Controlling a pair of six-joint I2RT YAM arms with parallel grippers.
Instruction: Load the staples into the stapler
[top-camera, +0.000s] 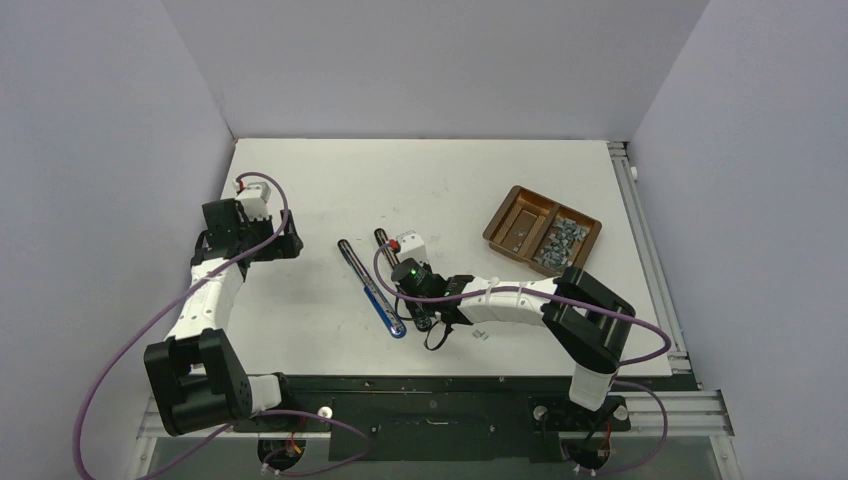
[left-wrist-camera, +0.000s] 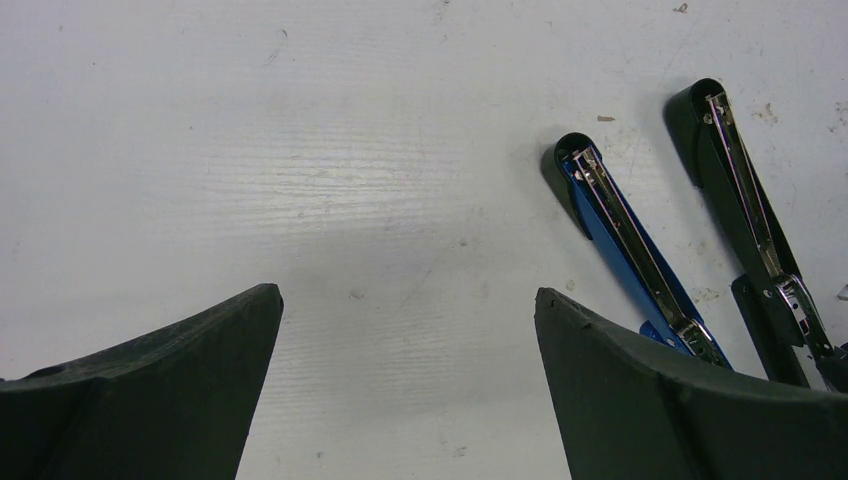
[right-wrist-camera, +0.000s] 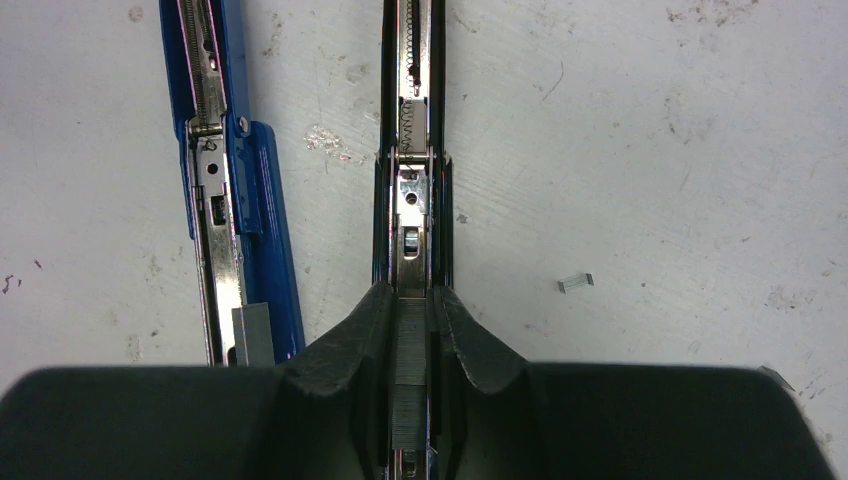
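Observation:
Two staplers lie opened flat side by side, a blue stapler (top-camera: 368, 285) (right-wrist-camera: 262, 205) and a black stapler (top-camera: 388, 250) (right-wrist-camera: 410, 120). My right gripper (top-camera: 424, 318) (right-wrist-camera: 410, 295) is low over the black one's channel, shut on a grey strip of staples (right-wrist-camera: 410, 350) that lies in line with the channel. A short staple strip (right-wrist-camera: 252, 335) rests against the right side of the blue stapler's channel. My left gripper (top-camera: 290, 243) (left-wrist-camera: 407, 295) hangs wide open over bare table, left of both staplers (left-wrist-camera: 625, 245), holding nothing.
A brown two-compartment tray (top-camera: 510, 215) sits at the back right, with a heap of staples (top-camera: 560, 240) in its right half. Two small loose staple pieces lie on the table just right of my right gripper.

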